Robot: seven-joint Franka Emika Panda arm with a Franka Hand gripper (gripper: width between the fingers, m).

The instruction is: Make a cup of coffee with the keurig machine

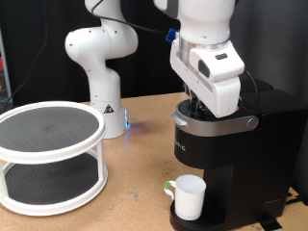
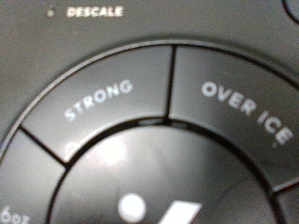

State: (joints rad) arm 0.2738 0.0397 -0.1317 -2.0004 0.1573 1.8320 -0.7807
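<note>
Claw [image 1: 199, 102] sits directly atop the keurig machine [image 1: 231, 154] in the exterior view; its opening cannot be told. Upright cup [image 1: 189, 196] stands on the drip base, handle toward the exterior view's left. White two-tier rack [image 1: 50, 154] stands well left. Wrist view: control panel [image 2: 149, 131] fills the frame, showing STRONG, OVER ICE, DESCALE.

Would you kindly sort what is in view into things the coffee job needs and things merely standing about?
Job: keurig machine; cup on its drip base; gripper at its top control panel.
Standing about: white two-tier round shelf; wooden table.
</note>
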